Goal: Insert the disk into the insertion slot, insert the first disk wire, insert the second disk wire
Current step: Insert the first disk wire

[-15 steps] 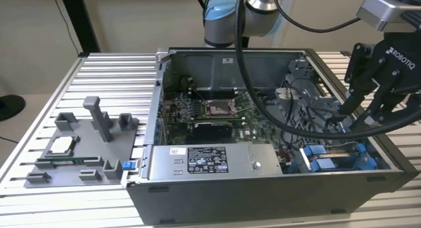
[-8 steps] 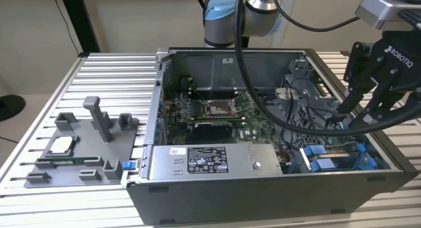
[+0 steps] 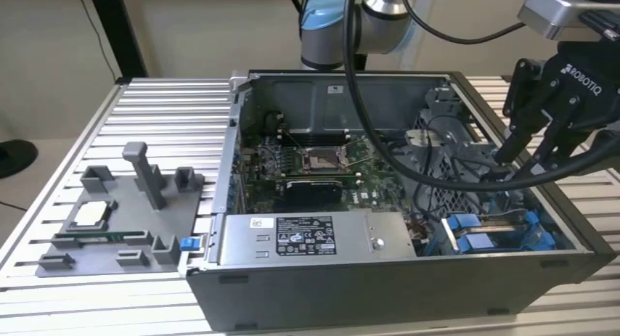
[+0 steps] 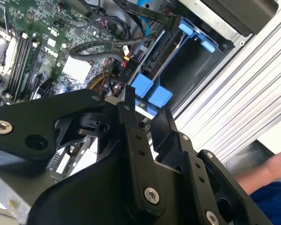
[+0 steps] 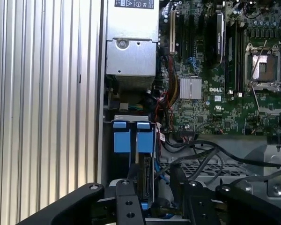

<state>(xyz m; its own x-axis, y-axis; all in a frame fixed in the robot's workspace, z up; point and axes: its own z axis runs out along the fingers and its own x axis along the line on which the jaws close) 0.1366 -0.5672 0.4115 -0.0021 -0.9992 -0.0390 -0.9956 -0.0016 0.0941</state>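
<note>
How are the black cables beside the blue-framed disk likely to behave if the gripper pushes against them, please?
The black cables would probably flop and bend aside, since they lie in loose curves. They look thin, so likely light. Their ends seem to run toward the motherboard, so they may spring back or tug rather than move freely.

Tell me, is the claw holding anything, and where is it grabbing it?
I can't tell. The claw hangs just over the blue-framed disk, with a black wire plug right by it, but no clear grip shows.
</note>
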